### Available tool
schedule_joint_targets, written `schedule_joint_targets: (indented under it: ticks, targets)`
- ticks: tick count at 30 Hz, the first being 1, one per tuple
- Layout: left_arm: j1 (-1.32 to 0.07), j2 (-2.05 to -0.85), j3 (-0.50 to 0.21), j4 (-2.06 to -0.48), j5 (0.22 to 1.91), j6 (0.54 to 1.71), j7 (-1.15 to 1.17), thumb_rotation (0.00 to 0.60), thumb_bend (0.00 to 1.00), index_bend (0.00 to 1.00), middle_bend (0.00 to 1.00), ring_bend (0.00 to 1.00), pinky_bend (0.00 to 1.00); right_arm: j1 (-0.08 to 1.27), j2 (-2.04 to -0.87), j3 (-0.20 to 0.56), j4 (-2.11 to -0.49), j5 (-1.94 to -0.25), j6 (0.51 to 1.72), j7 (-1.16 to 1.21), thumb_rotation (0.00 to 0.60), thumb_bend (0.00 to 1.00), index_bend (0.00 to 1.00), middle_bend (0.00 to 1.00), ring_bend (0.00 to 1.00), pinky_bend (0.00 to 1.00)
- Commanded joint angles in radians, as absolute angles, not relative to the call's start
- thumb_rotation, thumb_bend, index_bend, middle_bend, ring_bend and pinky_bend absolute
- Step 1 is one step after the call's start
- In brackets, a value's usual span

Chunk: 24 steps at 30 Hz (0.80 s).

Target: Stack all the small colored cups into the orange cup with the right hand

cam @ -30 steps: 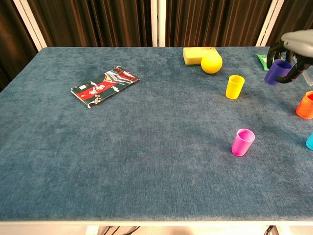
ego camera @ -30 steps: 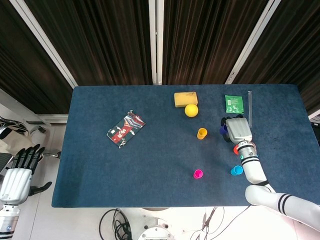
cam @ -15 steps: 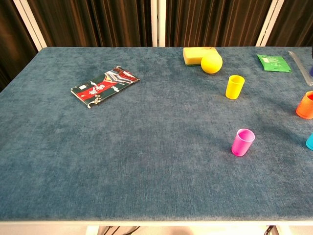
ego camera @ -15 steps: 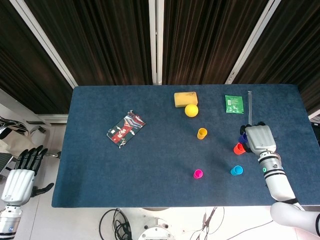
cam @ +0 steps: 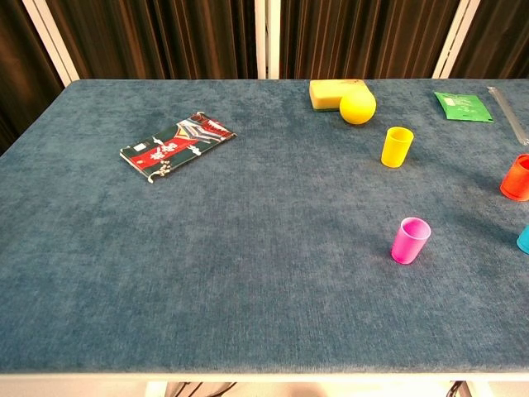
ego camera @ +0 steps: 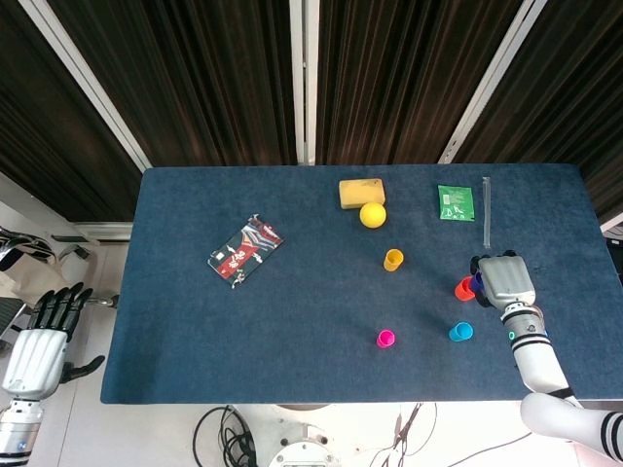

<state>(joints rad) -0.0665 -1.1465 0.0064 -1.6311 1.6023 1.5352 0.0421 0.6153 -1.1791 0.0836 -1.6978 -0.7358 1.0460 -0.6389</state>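
In the head view my right hand stands at the right end of the table, just right of the orange cup. A sliver of the purple cup shows between its fingers and the orange cup's rim, and the hand holds it. I cannot tell whether the purple cup is inside the orange one. The cyan cup, magenta cup and yellow cup stand upright on the blue cloth. The chest view shows the orange cup, cyan cup, magenta cup and yellow cup, but not the right hand.
My left hand hangs off the table's near left corner, fingers apart and holding nothing. A yellow ball and a sponge lie at the back. Also there are a green packet, a ruler and a patterned packet.
The right hand carried the purple cup from beside the green packet over to the right of the orange cup, then held it against that cup. It has left the chest view.
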Motion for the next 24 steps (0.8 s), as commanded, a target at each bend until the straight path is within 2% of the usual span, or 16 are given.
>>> schedule_joint_targets:
  ticks: [1,6,8,13,15,18,24]
  targets:
    - [-0.067,-1.146,0.006,-1.630,1.602,1.535,0.040,0.600,0.07,0.04,0.00,0.00,0.00,0.617,-1.187,0.082,-1.691,-0.735,1.048,-0.639,0.600,0.31,0.51,0.43,0.44,0.23]
    - [-0.067,-1.147,0.005,-1.624,1.602,1.536,0.032,0.600,0.07,0.03,0.00,0.00,0.00,0.621,-1.192,0.076,-1.685,-0.730,1.045,-0.641,0.600,0.28,0.48,0.39,0.43,0.23]
    - [-0.066,-1.149,0.006,-1.621,1.600,1.535,0.030,0.600,0.07,0.03,0.00,0.00,0.00,0.625,-1.188,0.072,-1.689,-0.723,1.034,-0.645,0.600,0.27,0.41,0.35,0.40,0.24]
    - [-0.064,-1.151,0.007,-1.614,1.601,1.538,0.023,0.600,0.07,0.03,0.00,0.00,0.00,0.630,-1.173,0.070,-1.699,-0.728,1.018,-0.633,0.600,0.24,0.18,0.20,0.24,0.23]
    - [-0.063,-1.152,0.006,-1.612,1.602,1.541,0.020,0.600,0.07,0.03,0.00,0.00,0.00,0.628,-1.170,0.072,-1.701,-0.740,1.019,-0.616,0.600,0.23,0.12,0.15,0.20,0.22]
    - [-0.062,-1.152,0.006,-1.610,1.603,1.543,0.018,0.600,0.07,0.03,0.00,0.00,0.00,0.625,-1.166,0.075,-1.704,-0.760,1.021,-0.594,0.600,0.23,0.08,0.12,0.19,0.22]
    - [-0.064,-1.152,0.007,-1.611,1.605,1.541,0.018,0.600,0.07,0.03,0.00,0.00,0.00,0.638,-1.177,0.116,-1.710,-0.811,1.033,-0.542,0.600,0.22,0.08,0.14,0.19,0.21]
